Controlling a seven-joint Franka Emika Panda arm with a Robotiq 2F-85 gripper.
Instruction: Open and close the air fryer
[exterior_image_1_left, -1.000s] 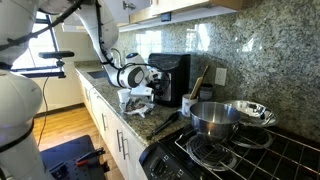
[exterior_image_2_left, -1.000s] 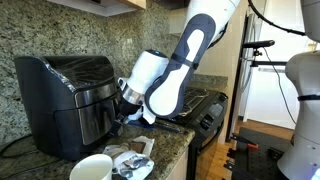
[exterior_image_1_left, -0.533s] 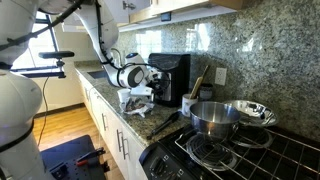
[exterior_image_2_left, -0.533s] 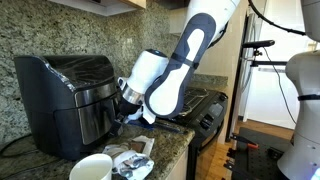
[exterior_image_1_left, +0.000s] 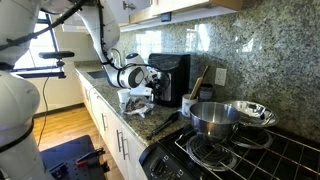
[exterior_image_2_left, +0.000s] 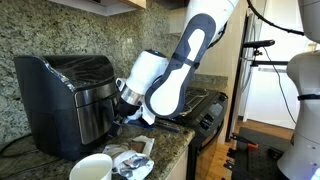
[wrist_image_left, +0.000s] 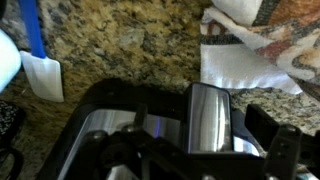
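The air fryer (exterior_image_2_left: 62, 92) is a glossy black box with silvery trim on the granite counter against the backsplash; it also shows in an exterior view (exterior_image_1_left: 172, 72). Its drawer looks closed. My gripper (exterior_image_2_left: 121, 104) is right at the drawer front, also seen in an exterior view (exterior_image_1_left: 153, 79). In the wrist view the silvery drawer handle (wrist_image_left: 210, 115) lies between my two dark fingers (wrist_image_left: 200, 152). The fingers stand apart on either side of the handle with gaps showing, so the gripper is open.
A steel pot (exterior_image_1_left: 214, 117) and a steel bowl (exterior_image_1_left: 252, 110) sit on the stove beside the fryer. A white mug (exterior_image_2_left: 92, 168) and a patterned cloth with packets (exterior_image_2_left: 133, 158) lie in front of it. A white spatula with a blue handle (wrist_image_left: 235, 65) lies on the granite.
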